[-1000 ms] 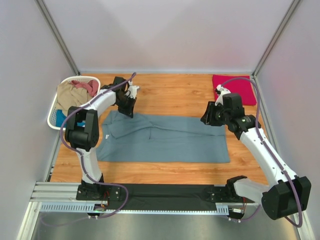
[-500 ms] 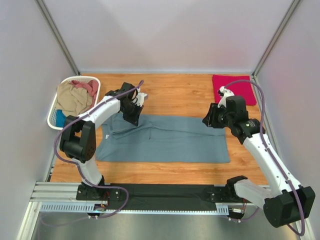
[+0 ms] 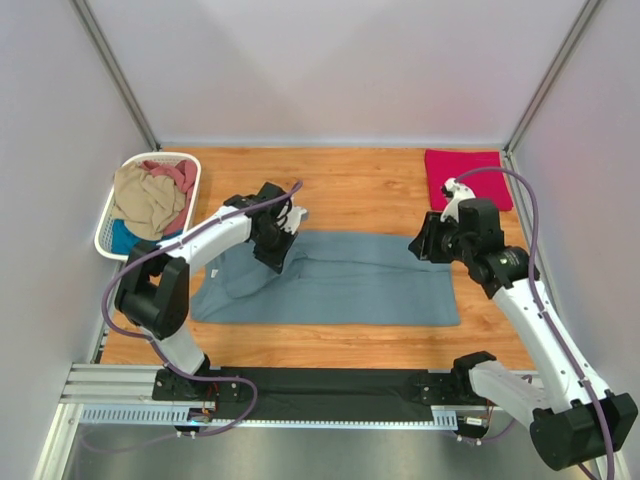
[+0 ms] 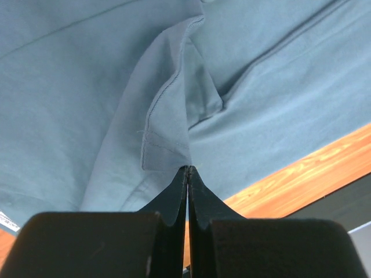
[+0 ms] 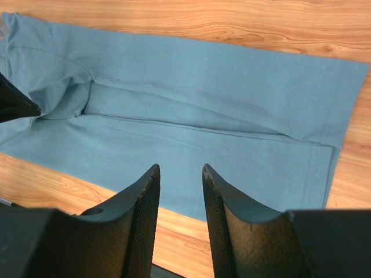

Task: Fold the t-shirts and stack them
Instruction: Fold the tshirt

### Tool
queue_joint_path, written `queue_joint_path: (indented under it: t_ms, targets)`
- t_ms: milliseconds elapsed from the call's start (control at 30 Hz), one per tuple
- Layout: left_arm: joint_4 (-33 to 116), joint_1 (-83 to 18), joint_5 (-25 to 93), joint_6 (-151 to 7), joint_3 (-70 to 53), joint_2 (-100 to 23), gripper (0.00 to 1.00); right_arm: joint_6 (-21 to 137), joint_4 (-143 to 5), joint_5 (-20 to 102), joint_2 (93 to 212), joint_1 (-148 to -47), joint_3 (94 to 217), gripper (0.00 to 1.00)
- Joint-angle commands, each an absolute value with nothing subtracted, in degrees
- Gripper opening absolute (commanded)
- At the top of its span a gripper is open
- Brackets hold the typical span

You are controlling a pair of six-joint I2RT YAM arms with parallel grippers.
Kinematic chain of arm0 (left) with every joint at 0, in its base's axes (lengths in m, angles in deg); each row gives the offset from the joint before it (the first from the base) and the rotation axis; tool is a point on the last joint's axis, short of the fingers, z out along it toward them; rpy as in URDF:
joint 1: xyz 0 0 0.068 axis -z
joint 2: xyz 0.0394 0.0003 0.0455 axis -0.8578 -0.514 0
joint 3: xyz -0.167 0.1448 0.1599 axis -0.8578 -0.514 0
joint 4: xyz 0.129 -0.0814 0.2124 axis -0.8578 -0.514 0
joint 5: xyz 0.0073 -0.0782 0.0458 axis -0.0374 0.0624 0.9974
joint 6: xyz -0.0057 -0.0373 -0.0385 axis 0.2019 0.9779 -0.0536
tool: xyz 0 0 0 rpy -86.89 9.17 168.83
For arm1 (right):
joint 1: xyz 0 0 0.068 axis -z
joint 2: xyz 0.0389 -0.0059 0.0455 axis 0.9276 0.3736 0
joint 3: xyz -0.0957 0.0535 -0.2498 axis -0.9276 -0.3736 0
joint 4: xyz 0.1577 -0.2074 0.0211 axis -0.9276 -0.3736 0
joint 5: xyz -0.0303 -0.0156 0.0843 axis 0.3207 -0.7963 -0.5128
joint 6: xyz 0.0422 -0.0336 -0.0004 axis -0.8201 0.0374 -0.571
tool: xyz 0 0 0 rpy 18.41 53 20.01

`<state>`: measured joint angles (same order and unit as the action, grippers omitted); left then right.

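Slate grey-blue t-shirt (image 3: 360, 285): left gripper (image 3: 277, 245), jaws clamped on a hemmed edge, has dragged that edge toward the front, starting the fold; right gripper (image 3: 424, 242), part-open and empty, over its right end.

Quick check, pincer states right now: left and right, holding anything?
Left pincer: closed, pinching a hemmed edge of the grey-blue t-shirt.
Right pincer: open, holding nothing.

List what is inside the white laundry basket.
A crumpled tan shirt fills most of the basket, with a pink shirt at the far end and a bit of bright-blue fabric at the near end. Anything beneath them is covered.
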<state>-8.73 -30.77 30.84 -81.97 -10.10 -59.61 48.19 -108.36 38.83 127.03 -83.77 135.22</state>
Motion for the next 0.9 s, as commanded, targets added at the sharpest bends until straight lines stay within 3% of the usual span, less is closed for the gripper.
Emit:
queue_joint_path:
  t_ms: [0, 567, 667, 767, 833, 867]
  targets:
    - [-11.6, -29.1, 31.8, -81.5, -9.2, -57.2, 0.00, 49.1, -109.1, 39.6, 125.5, -84.1, 135.6, 0.38]
    - [-14.5, -25.9, 30.3, -85.0, -13.6, -55.5, 0.00, 47.9, -109.8, 39.6, 125.0, -84.1, 136.3, 0.38]
    - [-13.8, -25.5, 30.9, -84.3, -14.7, -55.9, 0.05, 47.9, -109.9, 39.7, 124.8, -84.1, 136.0, 0.38]
    - [-11.5, -25.5, 32.5, -82.3, -15.2, -54.0, 0.17, 47.5, -109.3, 39.7, 125.1, -84.1, 135.6, 0.38]
    - [-8.6, -25.5, 37.1, -79.9, -15.4, -51.6, 0.18, 47.1, -109.1, 39.3, 125.5, -84.0, 135.4, 0.38]
    - [-7.3, -25.8, 38.5, -79.0, -15.5, -50.8, 0.23, 46.8, -108.9, 38.9, 125.7, -84.1, 135.3, 0.38]
